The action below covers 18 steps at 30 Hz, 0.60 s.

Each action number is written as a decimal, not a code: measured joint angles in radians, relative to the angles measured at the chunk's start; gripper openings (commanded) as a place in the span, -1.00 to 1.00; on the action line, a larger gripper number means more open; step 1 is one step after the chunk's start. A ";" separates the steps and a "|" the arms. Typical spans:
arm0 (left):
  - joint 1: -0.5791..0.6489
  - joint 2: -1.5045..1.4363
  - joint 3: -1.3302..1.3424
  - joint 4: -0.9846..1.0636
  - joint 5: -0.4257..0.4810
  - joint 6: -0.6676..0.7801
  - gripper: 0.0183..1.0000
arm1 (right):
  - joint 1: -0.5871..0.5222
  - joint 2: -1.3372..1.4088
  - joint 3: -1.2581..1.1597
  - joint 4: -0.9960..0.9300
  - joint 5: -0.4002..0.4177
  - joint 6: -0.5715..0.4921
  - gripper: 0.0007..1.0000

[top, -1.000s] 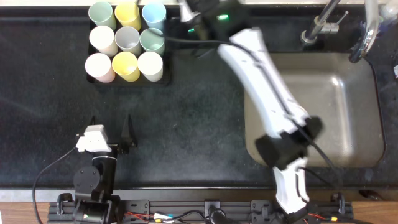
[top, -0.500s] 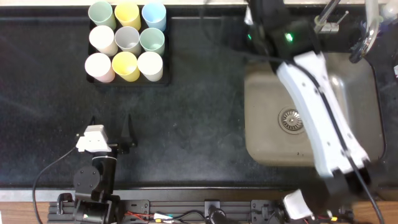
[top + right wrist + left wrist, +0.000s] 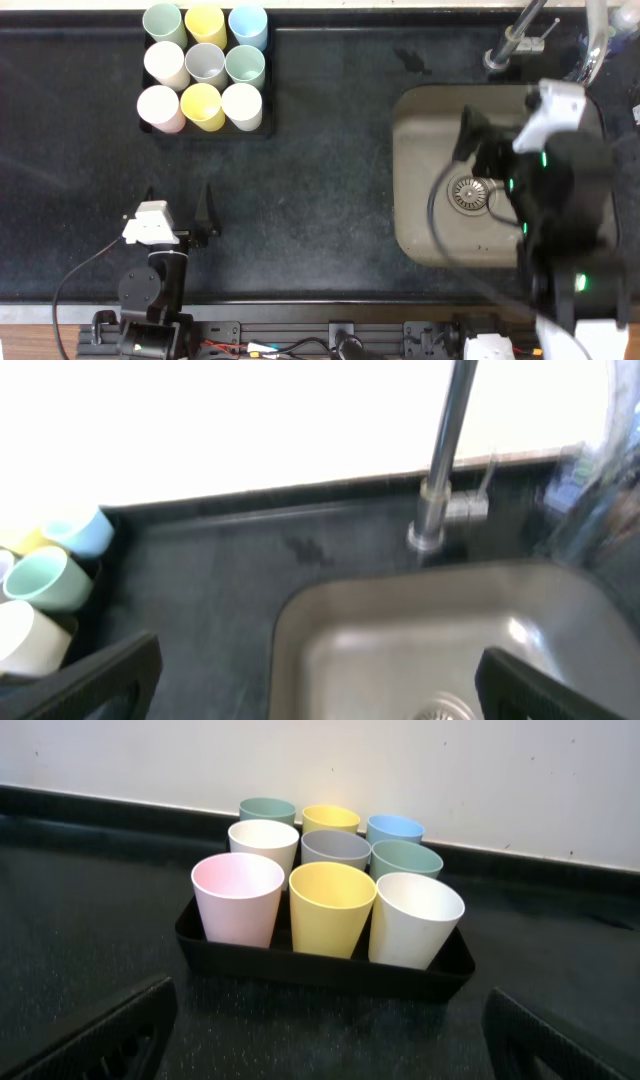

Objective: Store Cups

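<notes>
Several pastel cups [image 3: 205,65] stand upright, packed in three rows in a black tray [image 3: 268,120] at the back left of the dark counter. My left gripper [image 3: 179,197] hangs above the counter in front of the tray, open and holding nothing; its wrist view looks straight at the cups [image 3: 330,905] and the tray [image 3: 320,978]. The right gripper [image 3: 478,145] hangs over the steel sink, open and holding nothing. Its own view shows its two fingers [image 3: 100,680] spread wide and the edge cups [image 3: 50,585] far off.
A steel sink [image 3: 430,220] with a drain is set into the counter at the right, a faucet [image 3: 515,40] behind it. The faucet [image 3: 445,460] rises ahead of the right gripper. Dark counter [image 3: 320,180] stretches between tray and sink.
The right arm swung from beside the tray at the back, across to the right, and drew back over the sink. The left arm and the cups stayed put.
</notes>
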 measured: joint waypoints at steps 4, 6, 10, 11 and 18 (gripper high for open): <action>0.000 0.000 0.000 0.000 0.000 0.000 1.00 | 0.000 -0.192 -0.163 0.082 0.000 -0.061 1.00; 0.000 0.000 0.000 0.000 0.000 0.000 1.00 | 0.000 -0.277 -0.224 0.086 0.000 -0.076 0.99; 0.000 0.000 0.000 0.000 0.000 0.000 1.00 | 0.003 -0.414 -0.338 0.099 -0.001 -0.093 1.00; 0.000 0.000 0.000 0.000 0.000 0.000 1.00 | 0.009 -0.442 -0.367 0.110 0.000 -0.093 1.00; 0.000 0.000 0.000 0.000 0.000 0.000 1.00 | 0.071 -0.597 -0.574 0.223 -0.001 -0.100 0.99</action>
